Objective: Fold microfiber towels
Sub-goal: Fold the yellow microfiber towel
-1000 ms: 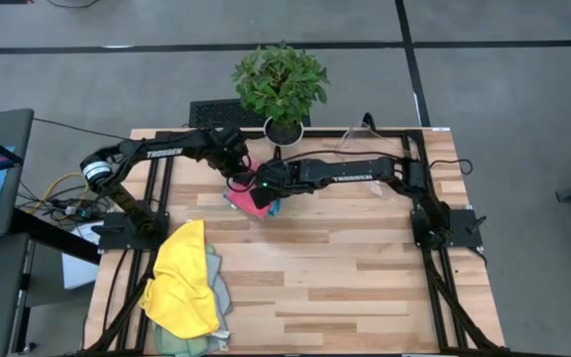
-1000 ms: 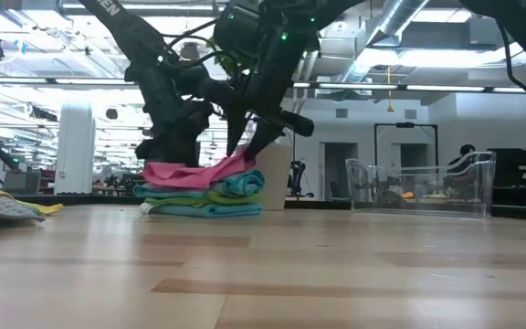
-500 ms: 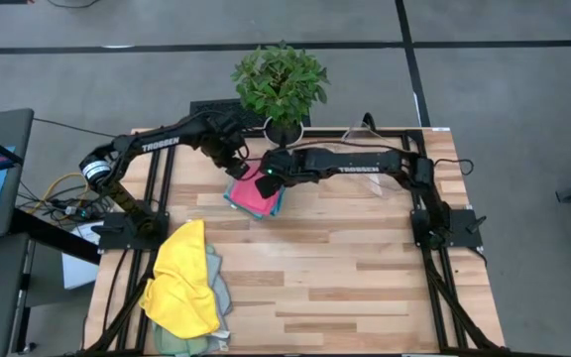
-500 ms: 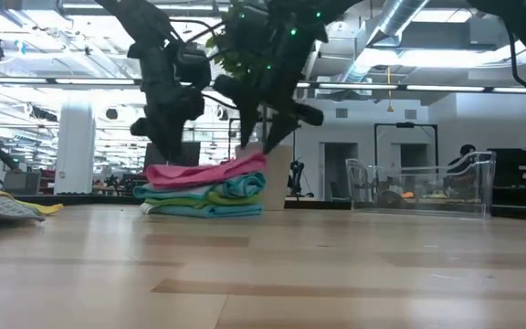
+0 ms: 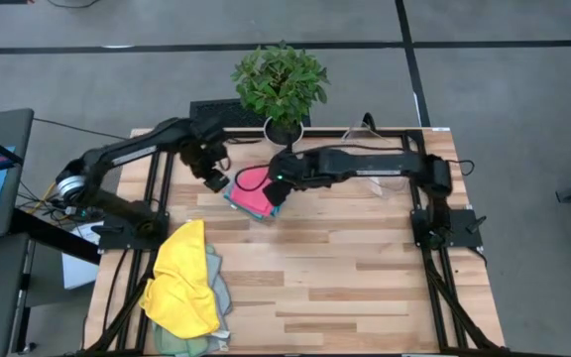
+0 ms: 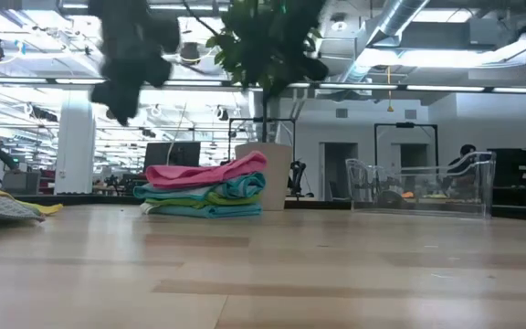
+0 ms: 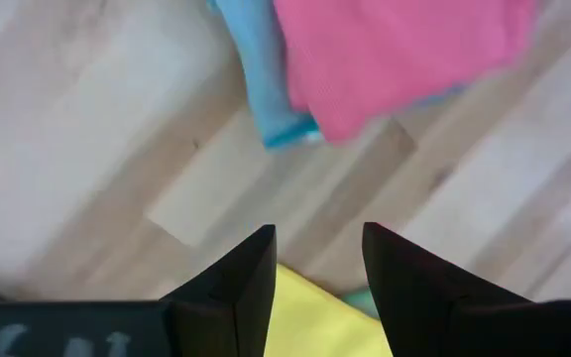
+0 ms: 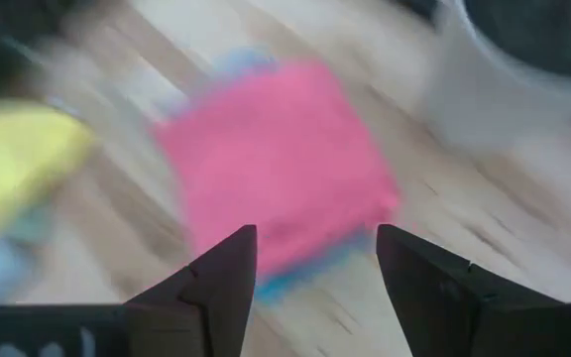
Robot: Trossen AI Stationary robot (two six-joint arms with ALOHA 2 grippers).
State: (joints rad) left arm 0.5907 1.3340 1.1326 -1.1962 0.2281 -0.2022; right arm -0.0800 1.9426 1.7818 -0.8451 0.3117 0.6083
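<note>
Lying at the back of the table point(image 5: 365, 288), just in front of the potted plant point(image 5: 280, 83): a stack of folded towels point(image 6: 204, 189), pink towel point(image 5: 253, 191) on top, teal, green and blue layers beneath in the low view. Sitting flat and square, touched by neither gripper.

Hovering just beside the stack's left edge: left gripper point(image 5: 216, 182), fingers spread apart with nothing between them. Looking down past those fingers point(image 7: 236, 283) in the left wrist view onto bare wood, a blue layer point(image 7: 261, 79) and the pink top layer of the stack, plus a patch of yellow cloth near the fingertips.

Hanging over the stack's right edge: right gripper point(image 5: 275, 193), fingers standing wide apart, gripping nothing. Showing between those fingers point(image 8: 221, 283) in the right wrist view: the pink towel, a blue edge peeking out under it, the white plant pot point(image 8: 504, 94) beyond, and yellow cloth off to one side.

Resting at the front left corner of the table, well apart from the stack: a loose pile of unfolded towels, yellow towel point(image 5: 183, 283) draped on top, sage green cloth point(image 5: 216, 288) showing beneath.

Standing at the back right of the table: clear plastic bin point(image 6: 423, 187), near the plant and apart from the stack.
</note>
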